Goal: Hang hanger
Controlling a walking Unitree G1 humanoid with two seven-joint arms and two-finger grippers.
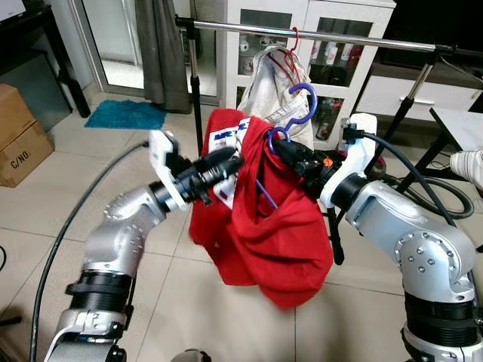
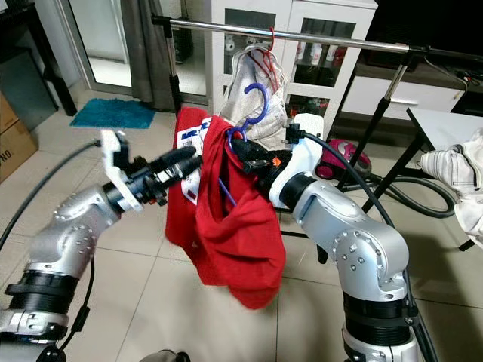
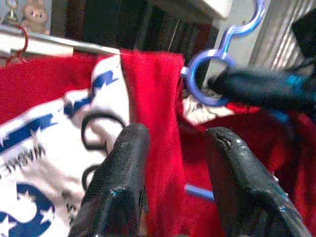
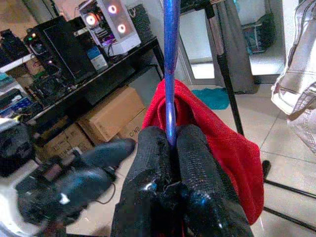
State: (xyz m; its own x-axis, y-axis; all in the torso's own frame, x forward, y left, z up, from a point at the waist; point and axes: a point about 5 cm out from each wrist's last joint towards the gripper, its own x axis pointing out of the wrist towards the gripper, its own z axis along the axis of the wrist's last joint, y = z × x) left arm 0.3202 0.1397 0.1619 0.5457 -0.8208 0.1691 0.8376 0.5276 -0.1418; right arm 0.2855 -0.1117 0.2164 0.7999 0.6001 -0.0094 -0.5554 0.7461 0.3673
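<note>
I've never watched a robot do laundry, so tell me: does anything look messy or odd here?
Yes. The red shirt is bunched and lopsided on the purple hanger, sagging in a heap instead of draping evenly. The right end effector pinches the hanger below the hook; the left end effector reaches into the cloth. The hanger is below the rail, not yet hooked.

Bright red cotton shirt (image 1: 264, 226) with a white-and-blue printed patch (starred), violet-blue plastic hanger (image 1: 298, 109), teal rug (image 1: 124, 115) at ten o'clock.

Home: clothes rail (image 1: 317, 34), display cabinet (image 1: 332, 45)
</note>
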